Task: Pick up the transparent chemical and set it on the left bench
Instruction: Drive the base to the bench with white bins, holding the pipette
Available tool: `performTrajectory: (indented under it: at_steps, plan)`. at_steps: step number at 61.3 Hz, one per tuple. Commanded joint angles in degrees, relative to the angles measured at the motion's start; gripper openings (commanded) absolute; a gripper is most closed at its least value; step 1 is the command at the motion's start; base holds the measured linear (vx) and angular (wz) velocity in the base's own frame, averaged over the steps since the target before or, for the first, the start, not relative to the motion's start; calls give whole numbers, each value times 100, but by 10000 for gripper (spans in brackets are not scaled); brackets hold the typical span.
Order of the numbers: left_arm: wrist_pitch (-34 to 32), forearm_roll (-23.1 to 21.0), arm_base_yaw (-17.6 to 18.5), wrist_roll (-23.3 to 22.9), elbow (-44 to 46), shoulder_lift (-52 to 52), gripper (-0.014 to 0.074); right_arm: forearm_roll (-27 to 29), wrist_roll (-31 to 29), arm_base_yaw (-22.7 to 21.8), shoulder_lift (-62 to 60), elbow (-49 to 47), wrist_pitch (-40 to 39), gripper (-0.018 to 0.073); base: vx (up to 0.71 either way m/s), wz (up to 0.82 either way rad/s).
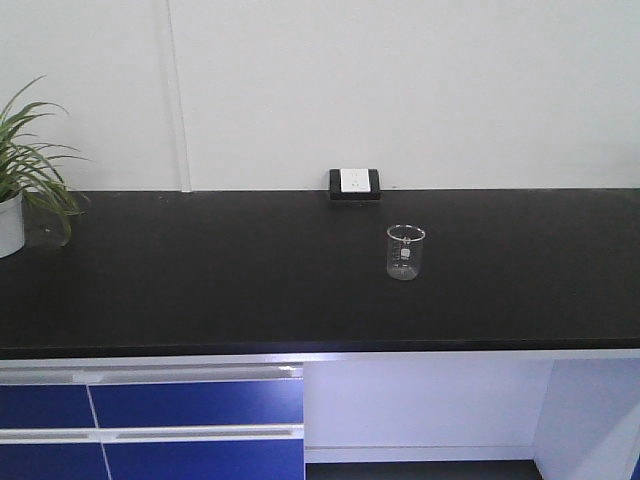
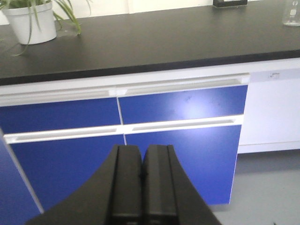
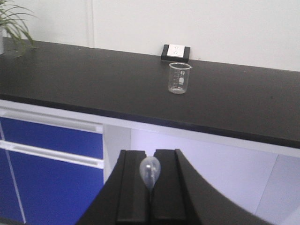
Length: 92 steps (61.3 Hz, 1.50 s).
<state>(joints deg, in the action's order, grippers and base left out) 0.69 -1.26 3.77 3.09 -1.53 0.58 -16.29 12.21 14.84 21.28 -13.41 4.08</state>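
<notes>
My right gripper (image 3: 150, 154) is shut on the transparent chemical (image 3: 150, 171), a clear whitish pipette; only its bulb shows between the black fingers, and the stem is hidden. The gripper hangs in front of the black worktop with the socket. My left gripper (image 2: 142, 152) is shut and empty, low in front of the blue drawers (image 2: 183, 136). Neither gripper shows in the front view. The left bench with white bins is out of view.
A black worktop (image 1: 250, 280) with a wall socket (image 1: 354, 184) carries an empty clear glass beaker (image 1: 405, 252), which also shows in the right wrist view (image 3: 179, 78). A potted plant (image 1: 15, 190) stands at its left end. Blue drawers (image 1: 190, 420) and a white recess lie below.
</notes>
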Motion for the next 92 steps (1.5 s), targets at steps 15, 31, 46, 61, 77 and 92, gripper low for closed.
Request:
performTrajectory:
  at_steps: [15, 31, 46, 61, 77, 92]
  plan:
    - [-449, -4, 10, -45, -93, 110, -4, -15, -48, 2, 37, -175, -467, -4, -37, 19]
    - [-449, -4, 10, -45, -93, 110, -4, -15, -48, 2, 37, -175, -467, -4, -28, 40]
    - [-449, -4, 10, -45, -93, 110, -4, -15, -48, 2, 37, -175, -467, -4, -16, 62]
    - [-449, -4, 10, -45, -93, 110, -4, -15, -48, 2, 37, -175, -467, -4, -10, 73]
    - [-449, -4, 10, -45, -93, 110, -4, -15, -48, 2, 37, -175, -467, -4, -5, 85]
    - [-449, -4, 10, -45, -93, 110, -4, -15, -48, 2, 37, -175, -467, -4, 2, 108]
